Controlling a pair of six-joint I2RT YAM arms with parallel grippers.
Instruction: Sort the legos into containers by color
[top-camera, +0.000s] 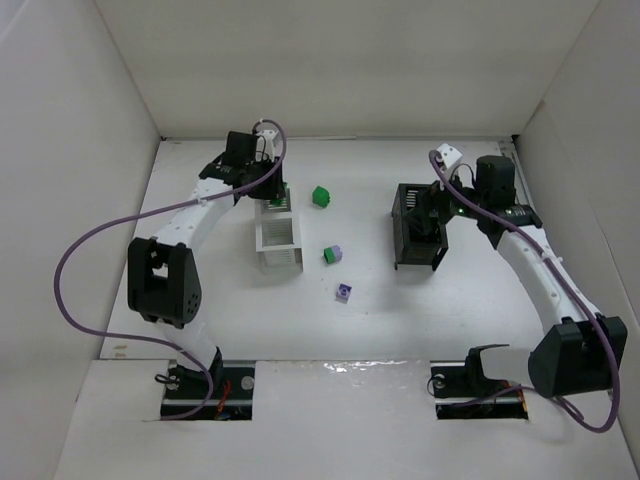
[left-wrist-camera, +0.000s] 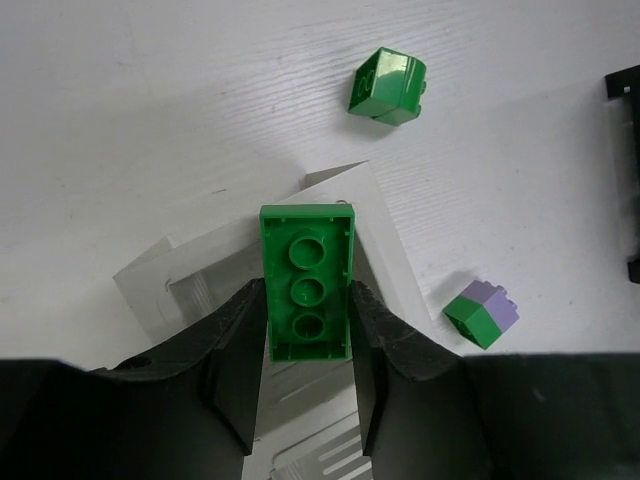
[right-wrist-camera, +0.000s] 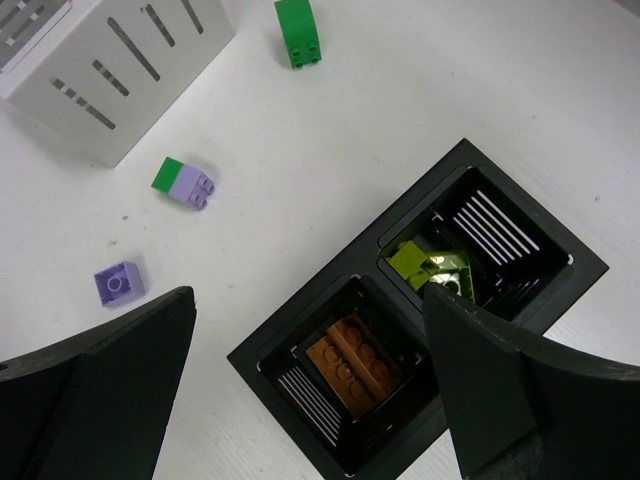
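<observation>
Left hand (left-wrist-camera: 307, 325) pinching green brick (left-wrist-camera: 306, 262) over white box (left-wrist-camera: 372, 225).
Brick's long axis runs up-frame, box lies right beneath it (right hand (right-wrist-camera: 310, 300) spread over black box (right-wrist-camera: 540, 215)).

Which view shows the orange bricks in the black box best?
The right wrist view: it looks down into the black box, and the orange bricks lie in one compartment. In the top external view the box is too dark to show them; the left wrist view catches only the box's edge.
</observation>
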